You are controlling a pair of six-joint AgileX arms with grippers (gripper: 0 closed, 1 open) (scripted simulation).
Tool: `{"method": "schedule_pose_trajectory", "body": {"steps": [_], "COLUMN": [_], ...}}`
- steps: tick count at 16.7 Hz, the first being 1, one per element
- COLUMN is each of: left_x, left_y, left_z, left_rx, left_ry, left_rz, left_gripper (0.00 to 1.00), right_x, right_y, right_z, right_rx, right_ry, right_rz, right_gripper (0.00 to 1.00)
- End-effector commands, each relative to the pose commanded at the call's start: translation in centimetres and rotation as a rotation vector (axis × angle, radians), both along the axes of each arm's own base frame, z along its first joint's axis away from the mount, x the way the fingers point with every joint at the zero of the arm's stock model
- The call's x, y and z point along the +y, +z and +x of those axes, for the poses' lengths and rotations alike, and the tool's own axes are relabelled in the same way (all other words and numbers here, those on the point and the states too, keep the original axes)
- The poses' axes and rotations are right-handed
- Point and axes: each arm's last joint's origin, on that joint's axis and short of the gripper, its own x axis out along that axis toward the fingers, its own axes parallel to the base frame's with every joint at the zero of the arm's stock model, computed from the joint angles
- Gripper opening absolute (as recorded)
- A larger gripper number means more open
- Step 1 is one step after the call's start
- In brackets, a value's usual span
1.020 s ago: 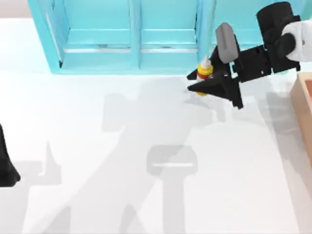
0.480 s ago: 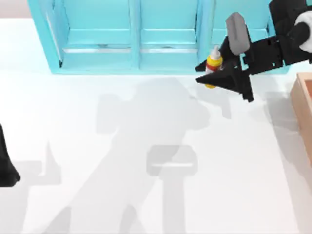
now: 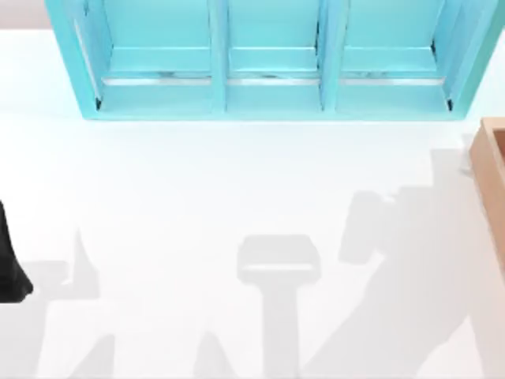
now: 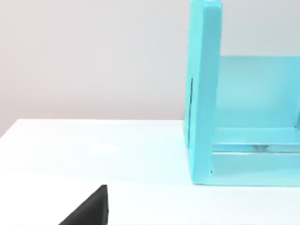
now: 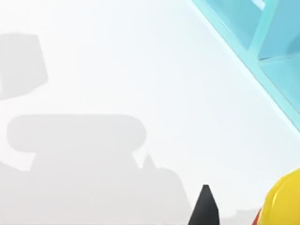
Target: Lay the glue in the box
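Note:
In the right wrist view the yellow part of the glue sits close beside a black fingertip of my right gripper, high above the white table. The gripper is shut on the bottle, and the rest of the bottle is cut off at the picture's edge. The light-brown box shows as a thick wall at the table's right edge in the top view. My left arm is parked at the table's left edge.
A big teal three-compartment shelf unit stands along the back of the table, and its side wall shows in the left wrist view. Arm shadows lie on the white tabletop, the largest beside the box.
My right arm carried the glue up and to the right from in front of the shelf and left the top view. Its shadow now falls next to the box. The left arm has not moved.

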Motion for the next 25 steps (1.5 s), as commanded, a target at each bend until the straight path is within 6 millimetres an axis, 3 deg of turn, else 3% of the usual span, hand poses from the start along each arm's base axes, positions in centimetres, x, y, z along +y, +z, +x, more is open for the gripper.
{"method": "schedule_pose_trajectory", "body": {"steps": [2,4,7,10,18,25], "left_x": [0.0,0.0,0.0,0.0,0.0,0.0], "left_y": [0.0,0.0,0.0,0.0,0.0,0.0], "left_z": [0.0,0.0,0.0,0.0,0.0,0.0], "left_rx": [0.000,0.000,0.000,0.000,0.000,0.000], "left_ry": [0.000,0.000,0.000,0.000,0.000,0.000], "left_rz": [0.000,0.000,0.000,0.000,0.000,0.000], "left_gripper": [1.00,1.00,1.00,1.00,1.00,1.00], "right_x": [-4.9,-8.3,-11.2,-12.4,-12.2,-10.3], "right_y": [0.0,0.0,-0.3,-0.5,-0.9,-3.3], "right_z": [-4.1,-8.1,-12.8,-15.2,-15.1,-12.7], "right_rx": [-0.011,-0.014,-0.003,0.004,0.013,-0.005], "right_ry": [-0.122,-0.234,-0.363,-0.432,-0.436,-0.439], "right_rz": [-0.001,0.005,0.030,0.050,0.054,0.034], "right_gripper": [0.00,0.00,0.00,0.00,0.00,0.00]}}
